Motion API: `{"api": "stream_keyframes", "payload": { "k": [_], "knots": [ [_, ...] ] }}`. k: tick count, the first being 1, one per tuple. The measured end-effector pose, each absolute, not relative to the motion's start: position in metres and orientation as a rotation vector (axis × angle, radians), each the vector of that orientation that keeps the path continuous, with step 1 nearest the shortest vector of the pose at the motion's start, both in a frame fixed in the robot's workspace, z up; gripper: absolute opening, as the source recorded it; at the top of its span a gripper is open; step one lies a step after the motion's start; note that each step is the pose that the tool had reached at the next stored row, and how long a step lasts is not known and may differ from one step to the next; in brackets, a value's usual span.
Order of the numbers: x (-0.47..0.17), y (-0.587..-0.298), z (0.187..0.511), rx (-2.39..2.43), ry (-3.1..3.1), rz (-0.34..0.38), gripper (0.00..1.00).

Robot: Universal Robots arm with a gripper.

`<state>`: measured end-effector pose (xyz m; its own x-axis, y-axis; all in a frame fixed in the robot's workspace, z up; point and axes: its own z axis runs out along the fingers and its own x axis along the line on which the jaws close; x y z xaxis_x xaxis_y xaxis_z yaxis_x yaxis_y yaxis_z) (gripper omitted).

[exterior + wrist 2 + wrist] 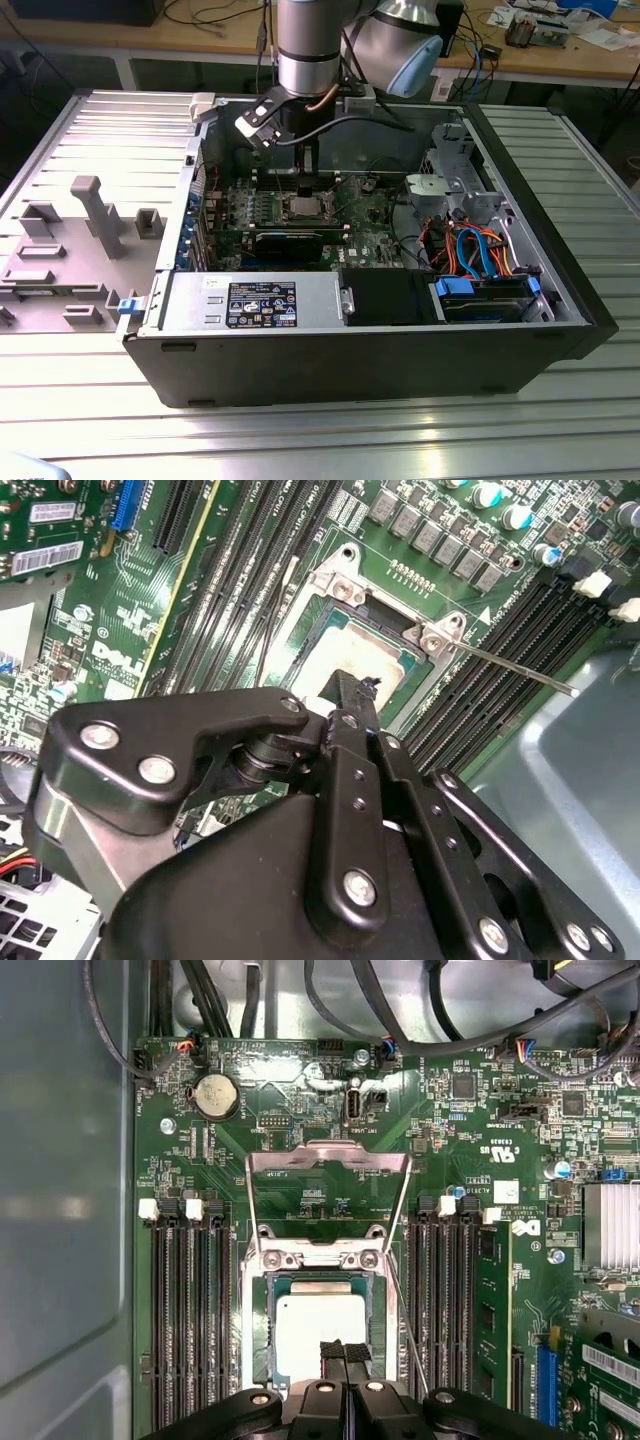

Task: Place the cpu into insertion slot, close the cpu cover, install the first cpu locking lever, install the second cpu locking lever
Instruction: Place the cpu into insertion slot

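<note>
The cpu [318, 1332], a small flat square chip with a silvery-grey metal top, lies in the square, dark-rimmed insertion slot [320, 1287] on the green circuit board [300, 1090]. The thin silver frame-shaped cpu cover [330, 1157] stands swung open beside the slot. The black gripper [345, 1352] is over one edge of the chip, its fingers pressed together and holding nothing.

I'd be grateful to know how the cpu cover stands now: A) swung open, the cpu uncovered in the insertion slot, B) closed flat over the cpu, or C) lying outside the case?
A: in the first wrist view the cpu cover is swung back off the insertion slot, and the cpu lies uncovered in it.
</note>
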<state>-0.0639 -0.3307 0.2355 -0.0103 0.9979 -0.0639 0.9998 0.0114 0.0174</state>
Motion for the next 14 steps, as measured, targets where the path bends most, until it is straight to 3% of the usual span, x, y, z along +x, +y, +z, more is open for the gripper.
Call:
{"api": "stream_keyframes", "payload": {
  "k": [14],
  "knots": [
    [-0.064,-0.331,0.259,2.168,2.192,-0.050,0.11]
  ]
}}
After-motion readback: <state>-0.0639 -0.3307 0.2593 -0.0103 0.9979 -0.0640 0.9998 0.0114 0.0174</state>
